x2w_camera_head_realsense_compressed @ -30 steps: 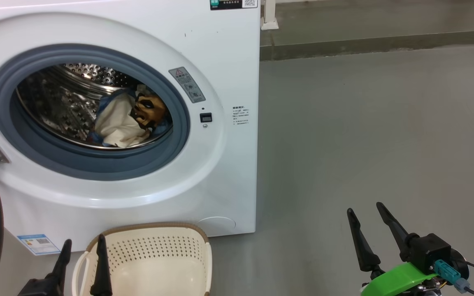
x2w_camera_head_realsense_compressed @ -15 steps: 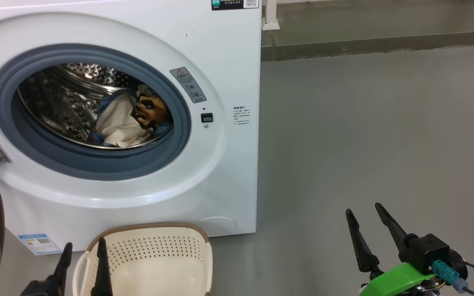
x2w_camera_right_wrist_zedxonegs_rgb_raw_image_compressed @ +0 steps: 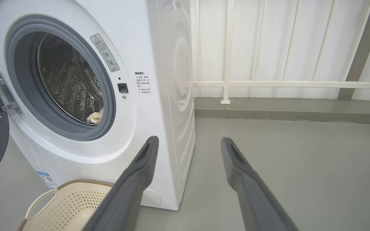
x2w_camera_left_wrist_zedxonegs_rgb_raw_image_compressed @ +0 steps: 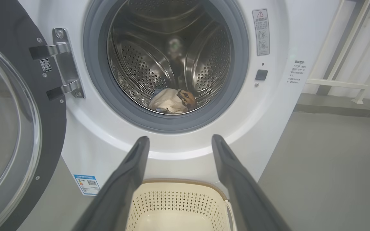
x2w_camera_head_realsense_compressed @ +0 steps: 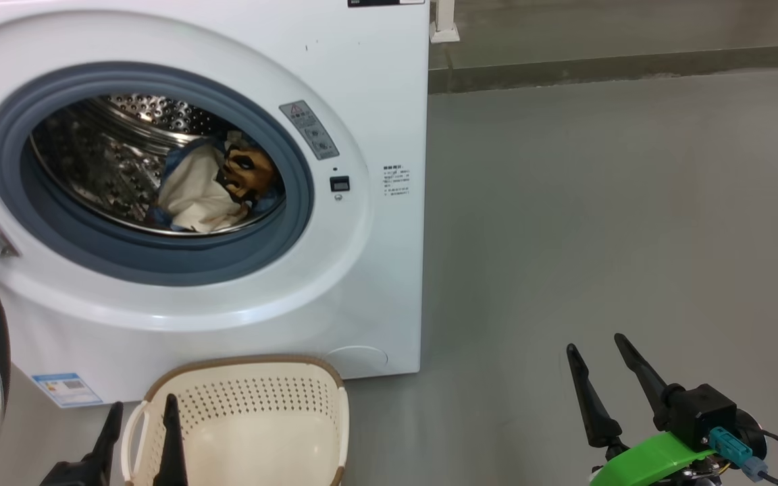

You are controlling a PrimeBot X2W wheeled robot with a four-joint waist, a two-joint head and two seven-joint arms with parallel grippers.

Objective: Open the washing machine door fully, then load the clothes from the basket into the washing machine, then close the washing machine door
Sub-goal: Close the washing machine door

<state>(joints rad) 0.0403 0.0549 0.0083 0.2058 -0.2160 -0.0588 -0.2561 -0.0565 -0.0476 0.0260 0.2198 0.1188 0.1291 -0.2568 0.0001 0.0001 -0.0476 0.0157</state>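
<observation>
Clothes (x2w_camera_head_realsense_compressed: 196, 199), a crumpled heap of cream-white, light blue and orange-and-black printed fabric, lie low in the perforated steel drum (x2w_camera_head_realsense_compressed: 105, 145) of the big white front-loading washing machine (x2w_camera_head_realsense_compressed: 375, 81). In the left wrist view they sit straight ahead of the gap between the jaws and well beyond them.

The left gripper (x2w_camera_head_realsense_compressed: 144, 405) has its two long dark fingers spread as wide as they go, with nothing between them. Just below and ahead of these jaws stands the small cream-white perforated plastic basket (x2w_camera_head_realsense_compressed: 254, 398) with a brown woven-look rim. In the left wrist view its rim lies between the two fingers, and its dotted wall and smooth bottom show. It stands on the floor close against the machine's front; whether it touches the machine I cannot tell.

Off to the left of the left jaws, the large round washing machine door (x2w_camera_left_wrist_zedxonegs_rgb_raw_image_compressed: 8, 122), with a glossy black rim and a bulging clear glass window, is swung wide open on its steel hinge (x2w_camera_left_wrist_zedxonegs_rgb_raw_image_compressed: 64, 62). A grey-blue rubber gasket ring (x2w_camera_head_realsense_compressed: 159, 260) circles the drum mouth ahead of the jaws, and a small blue label (x2w_camera_head_realsense_compressed: 65, 389) sits low on the machine's front, just left of them.

The right gripper (x2w_camera_head_realsense_compressed: 595, 342) is also wide open and holds nothing. It hangs over smooth grey floor (x2w_camera_head_realsense_compressed: 598, 202), with the machine ahead and to its left, well apart from its fingers.
</observation>
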